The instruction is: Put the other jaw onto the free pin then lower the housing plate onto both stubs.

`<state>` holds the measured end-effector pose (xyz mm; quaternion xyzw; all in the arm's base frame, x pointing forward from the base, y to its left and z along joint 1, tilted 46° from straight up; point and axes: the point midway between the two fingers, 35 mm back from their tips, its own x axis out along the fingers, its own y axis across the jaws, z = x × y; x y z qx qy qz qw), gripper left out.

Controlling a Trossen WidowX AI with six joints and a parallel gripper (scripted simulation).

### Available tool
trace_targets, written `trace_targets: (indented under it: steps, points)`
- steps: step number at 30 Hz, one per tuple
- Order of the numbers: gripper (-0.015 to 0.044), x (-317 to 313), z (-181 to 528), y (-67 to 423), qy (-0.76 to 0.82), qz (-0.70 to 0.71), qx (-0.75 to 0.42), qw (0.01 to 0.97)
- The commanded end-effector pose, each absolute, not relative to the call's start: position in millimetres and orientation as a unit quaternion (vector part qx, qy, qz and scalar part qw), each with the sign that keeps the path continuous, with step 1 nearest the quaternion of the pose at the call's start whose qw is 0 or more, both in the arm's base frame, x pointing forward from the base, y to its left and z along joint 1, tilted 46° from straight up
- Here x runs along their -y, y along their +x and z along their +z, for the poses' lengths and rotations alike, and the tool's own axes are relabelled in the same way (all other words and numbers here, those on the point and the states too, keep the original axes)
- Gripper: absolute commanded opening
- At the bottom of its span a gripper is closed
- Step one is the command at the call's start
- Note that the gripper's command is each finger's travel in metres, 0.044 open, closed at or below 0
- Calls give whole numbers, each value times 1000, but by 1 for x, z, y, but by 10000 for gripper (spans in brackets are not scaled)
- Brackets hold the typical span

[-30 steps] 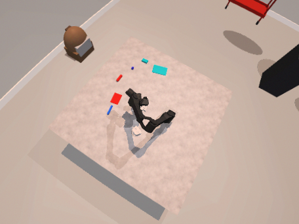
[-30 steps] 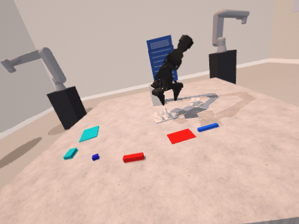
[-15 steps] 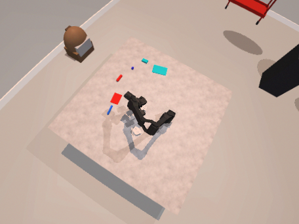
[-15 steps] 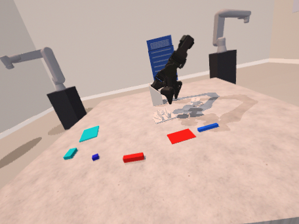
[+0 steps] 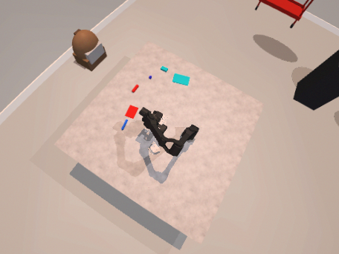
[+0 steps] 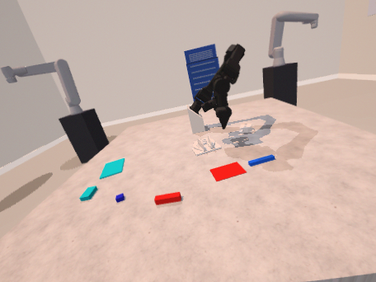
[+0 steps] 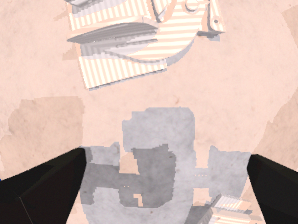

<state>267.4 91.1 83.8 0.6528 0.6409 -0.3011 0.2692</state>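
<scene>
The white gripper base with its jaws (image 6: 207, 146) (image 7: 180, 35) lies on the table; in the wrist view it is cut off by the top edge, and in the top view the arm partly hides it. Whether the gear teeth mesh cannot be told. A loose white part (image 5: 154, 149) (image 6: 246, 125) (image 7: 234, 204), which looks like the housing plate, lies apart from the base, half cut off in the wrist view. My gripper (image 7: 172, 161) is open and empty. It hangs above the table beside the base, its shadow between its fingers in the wrist view.
A white panel (image 6: 196, 121) stands upright behind the base. A red plate (image 5: 131, 111) (image 6: 227, 171), blue bar (image 5: 124, 125) (image 6: 261, 160), red bar (image 5: 135, 88) (image 6: 167, 198), small dark blue block (image 5: 150, 77) (image 6: 119, 198) and two cyan pieces (image 5: 181, 79) (image 6: 88, 193) lie farther off.
</scene>
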Motion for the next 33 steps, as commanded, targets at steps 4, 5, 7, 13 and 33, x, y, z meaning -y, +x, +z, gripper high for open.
trace_targets:
  steps: [4, 5, 7, 13, 33]
  points:
    - [440, -99, 94, 263, 620, -224, -671, 340]
    - [440, -100, 95, 262, 614, -213, -675, 349]
    - [440, -101, 98, 261, 604, -192, -681, 368]
    - [440, -107, 105, 257, 568, -127, -695, 422]
    - [440, -124, 129, 241, 415, 96, -699, 574]
